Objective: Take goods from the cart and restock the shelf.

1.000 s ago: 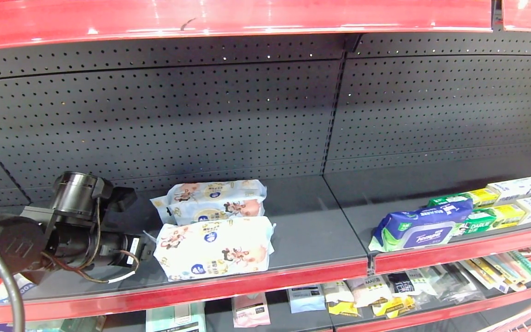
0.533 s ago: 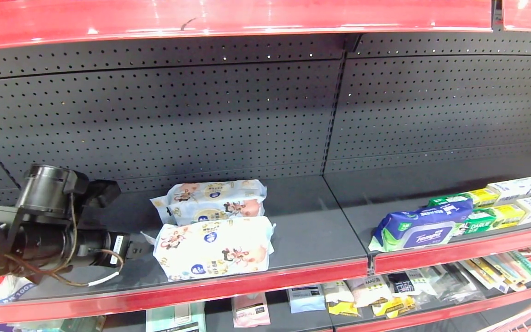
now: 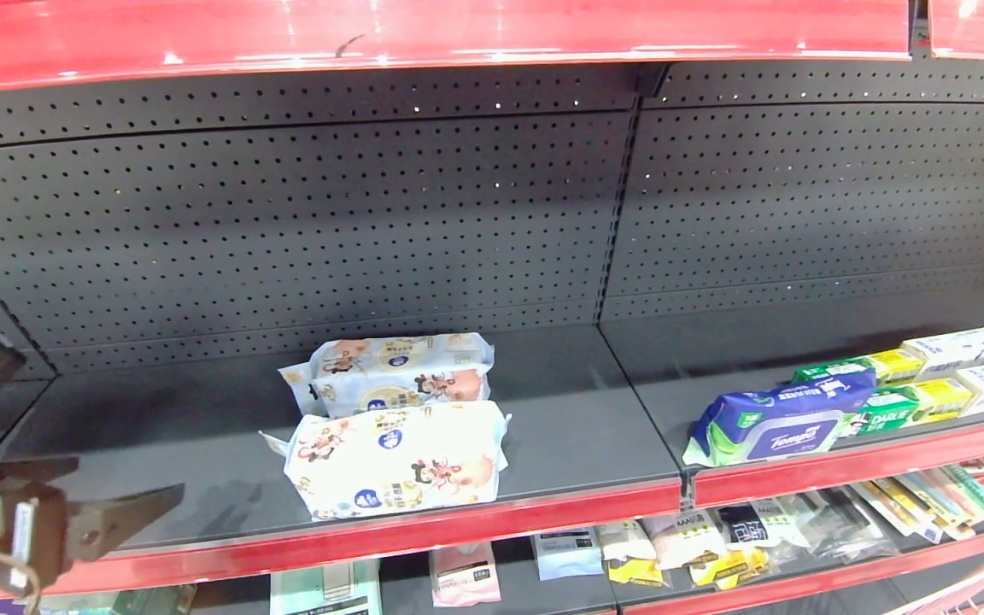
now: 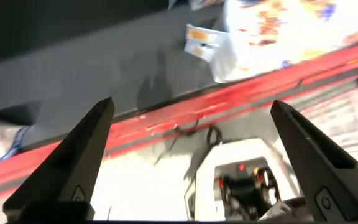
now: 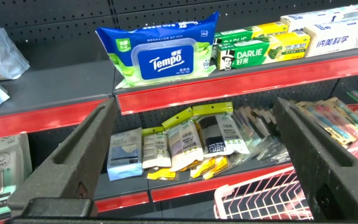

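Observation:
Two white patterned packs lie on the dark shelf (image 3: 577, 427), one at the front (image 3: 398, 457) and one behind it (image 3: 394, 371). My left gripper (image 3: 129, 483) hangs at the shelf's red front edge, well to the left of the front pack. It is open and holds nothing. The left wrist view has the same gripper (image 4: 192, 104) over the red edge, with a corner of the front pack (image 4: 229, 43) beyond it. My right gripper (image 5: 196, 102) stands open and holds nothing, facing the shelves lower down to the right.
A blue and green wipes pack (image 3: 778, 423) and toothpaste boxes (image 3: 928, 384) line the right shelf bay. Small hanging packets (image 5: 185, 146) fill the shelf below. A wire basket (image 5: 260, 199) sits beneath the right gripper. Bare shelf lies left and right of the patterned packs.
My left arm has pulled back leftward and up, away from the front pack's left end to the shelf's front edge. Both packs have stayed put.

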Motion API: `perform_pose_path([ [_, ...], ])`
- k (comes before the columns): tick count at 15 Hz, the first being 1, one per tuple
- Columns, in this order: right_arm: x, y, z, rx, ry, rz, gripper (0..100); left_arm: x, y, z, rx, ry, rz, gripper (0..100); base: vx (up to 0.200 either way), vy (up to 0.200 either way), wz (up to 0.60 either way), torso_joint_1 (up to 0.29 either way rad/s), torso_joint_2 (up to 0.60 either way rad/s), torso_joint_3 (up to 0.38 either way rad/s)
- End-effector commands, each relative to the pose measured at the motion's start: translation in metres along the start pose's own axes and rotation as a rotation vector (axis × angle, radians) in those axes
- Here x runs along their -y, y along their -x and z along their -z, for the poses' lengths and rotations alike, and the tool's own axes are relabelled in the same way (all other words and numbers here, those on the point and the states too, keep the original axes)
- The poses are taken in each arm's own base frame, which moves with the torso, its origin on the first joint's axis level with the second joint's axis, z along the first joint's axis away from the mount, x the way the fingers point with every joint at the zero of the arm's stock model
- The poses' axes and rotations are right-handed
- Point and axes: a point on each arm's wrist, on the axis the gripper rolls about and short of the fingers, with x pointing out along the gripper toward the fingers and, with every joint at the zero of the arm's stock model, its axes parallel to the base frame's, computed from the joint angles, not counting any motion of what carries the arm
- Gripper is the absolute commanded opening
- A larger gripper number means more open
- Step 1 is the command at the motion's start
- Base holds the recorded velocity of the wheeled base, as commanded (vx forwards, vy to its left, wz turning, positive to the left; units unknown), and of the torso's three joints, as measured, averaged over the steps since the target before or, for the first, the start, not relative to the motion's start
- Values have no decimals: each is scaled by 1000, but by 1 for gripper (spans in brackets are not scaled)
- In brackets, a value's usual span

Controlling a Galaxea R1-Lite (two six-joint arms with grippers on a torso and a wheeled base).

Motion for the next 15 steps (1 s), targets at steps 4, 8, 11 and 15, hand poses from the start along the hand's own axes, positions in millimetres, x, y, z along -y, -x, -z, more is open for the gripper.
perform_pose_path([
  [4,0,0,0,-1,0,0,100,11,77,139,428,-50,20,100,0,0,0,0,0,0],
  [8,0,0,0,-3,40,-20,100,5,61,161,526,46,-178,100,0,0,0,0,0,0],
  [11,0,0,0,-3,43,-19,100,2,59,163,537,153,-301,100,0,0,0,0,0,0],
  [15,0,0,0,-3,44,-19,100,1,52,168,512,156,-319,100,0,0,0,0,0,0],
])
